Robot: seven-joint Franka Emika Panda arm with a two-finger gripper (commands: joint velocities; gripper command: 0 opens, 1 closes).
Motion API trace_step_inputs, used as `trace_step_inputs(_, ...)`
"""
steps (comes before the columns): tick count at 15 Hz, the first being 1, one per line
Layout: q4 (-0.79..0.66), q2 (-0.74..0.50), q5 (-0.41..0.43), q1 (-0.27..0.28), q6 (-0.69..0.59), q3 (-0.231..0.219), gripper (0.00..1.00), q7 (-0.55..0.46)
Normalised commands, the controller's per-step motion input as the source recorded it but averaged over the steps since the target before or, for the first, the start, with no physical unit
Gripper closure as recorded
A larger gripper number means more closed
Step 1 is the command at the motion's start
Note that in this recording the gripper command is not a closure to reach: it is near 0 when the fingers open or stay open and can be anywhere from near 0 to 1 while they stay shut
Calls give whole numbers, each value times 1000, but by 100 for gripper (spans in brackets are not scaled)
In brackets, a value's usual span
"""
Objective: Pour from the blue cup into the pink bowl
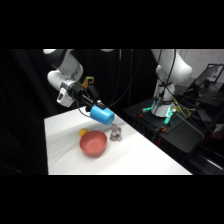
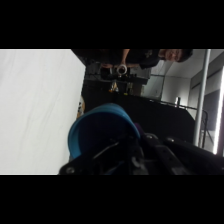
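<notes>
Gripper point(image 1: 95, 109) clamped on blue cup point(image 1: 103, 115), tipped sideways in air above and just right of pink bowl point(image 1: 93, 143) on white table point(image 1: 145, 160). Yellow ball point(image 1: 83, 132) touching bowl rim.

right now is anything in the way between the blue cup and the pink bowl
Nothing visible. The gripper holds the blue cup tilted in the air above the pink bowl, with open space between them. The yellow ball and the small grey object sit beside the bowl, off the pouring path.
</notes>
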Motion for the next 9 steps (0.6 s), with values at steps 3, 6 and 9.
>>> trace_step_inputs(3, -309, -447, -208, 270, 381, -210, 15, 83)
trace_step_inputs(6, -876, -824, -308, 341, 685, -149, 15, 63)
trace_step_inputs(9, -988, -788, -289, 337, 879, -47, 15, 115)
